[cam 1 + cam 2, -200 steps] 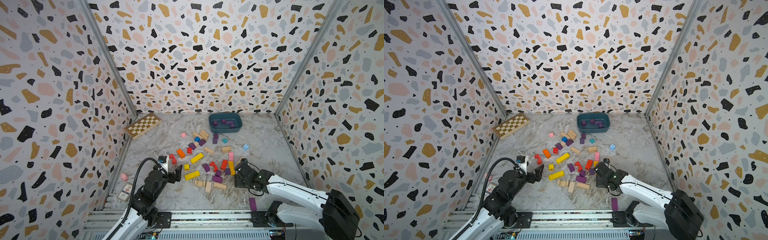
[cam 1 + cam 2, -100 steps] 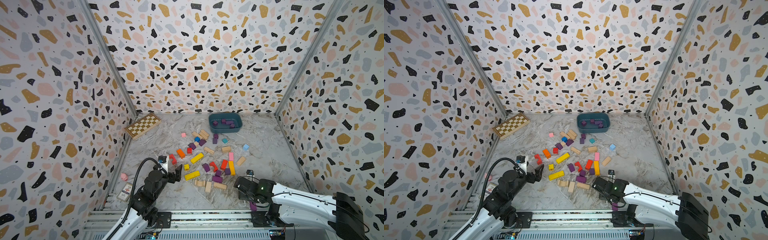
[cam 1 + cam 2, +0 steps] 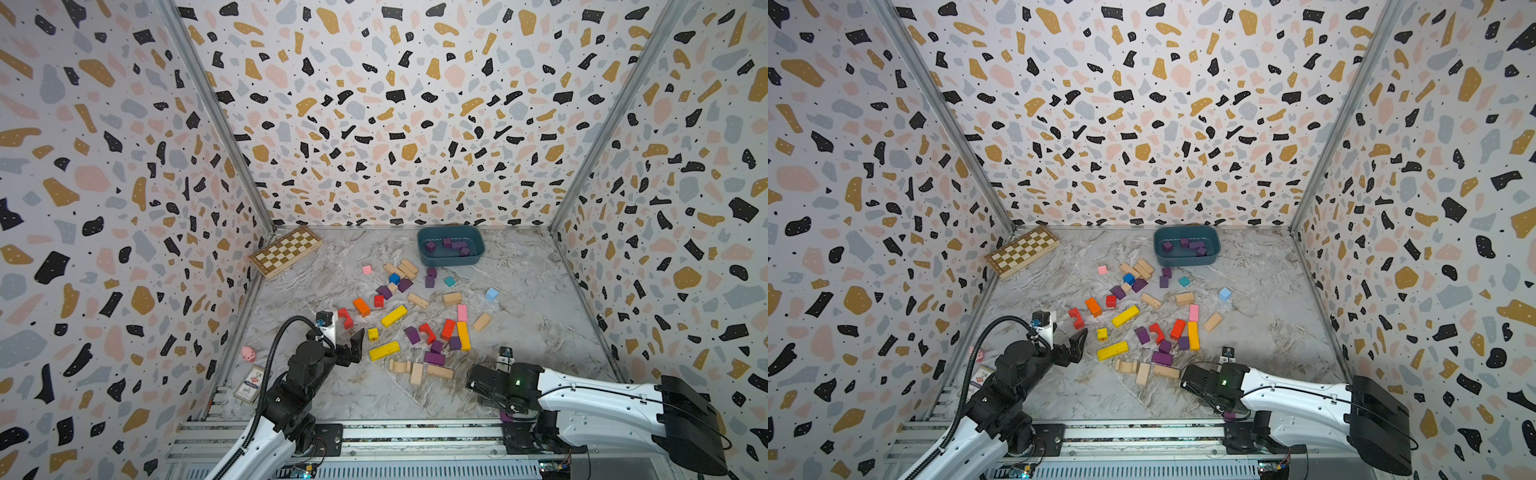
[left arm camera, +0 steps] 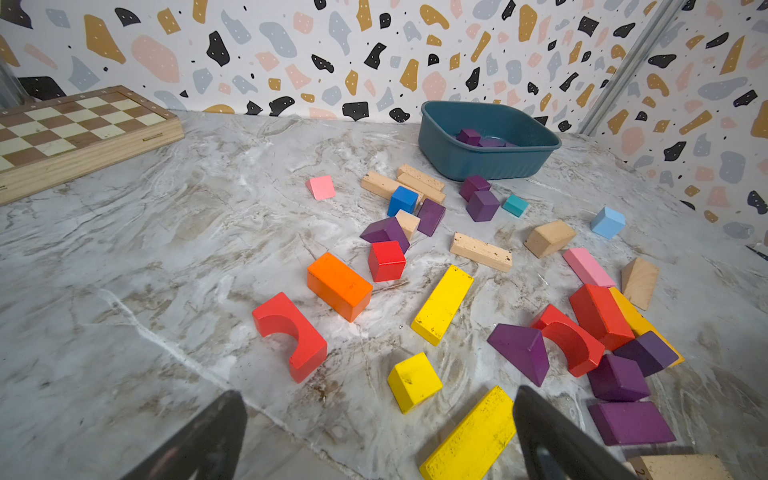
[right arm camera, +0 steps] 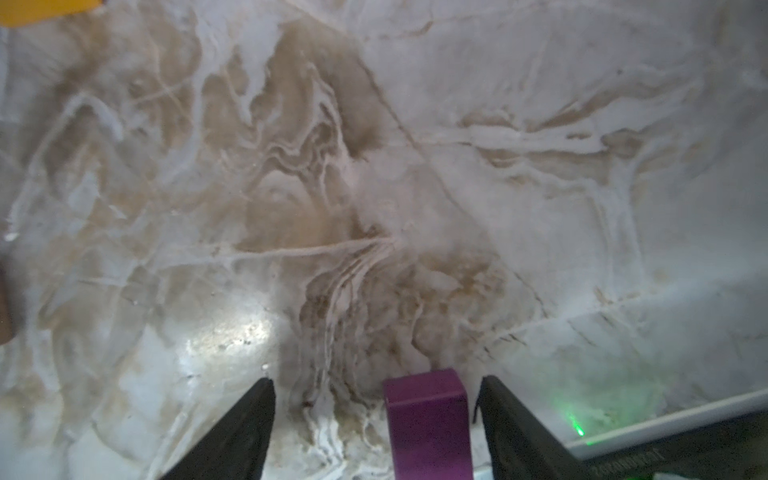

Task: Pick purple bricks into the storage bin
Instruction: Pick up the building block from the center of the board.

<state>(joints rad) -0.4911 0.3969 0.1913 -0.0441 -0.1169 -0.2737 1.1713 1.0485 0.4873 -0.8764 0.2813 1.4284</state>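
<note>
The storage bin point(image 3: 451, 259) point(image 4: 478, 162) is a teal tub at the back of the table, with several purple bricks point(image 3: 453, 245) inside. More purple bricks point(image 3: 434, 357) point(image 4: 519, 353) lie among the mixed blocks mid-table. One purple brick point(image 5: 428, 419) point(image 3: 505, 415) lies at the table's front edge. My right gripper point(image 5: 376, 379) is open and straddles this brick with a gap on each side. My left gripper point(image 4: 378, 392) point(image 3: 353, 345) hangs open and empty over the left side of the pile, near a yellow cube point(image 4: 413, 380).
A wooden chessboard point(image 3: 286, 251) lies flat at the back left. A pink toy pig point(image 3: 248, 353) and a card box point(image 3: 249, 378) lie by the left wall. Red, orange, yellow, pink, blue and plain wooden blocks point(image 3: 392, 316) are scattered mid-table. A metal rail point(image 3: 374, 432) runs along the front.
My right arm has pulled back from the block pile to the front edge. Its jaws have widened around the purple brick lying there. The left arm has not moved.
</note>
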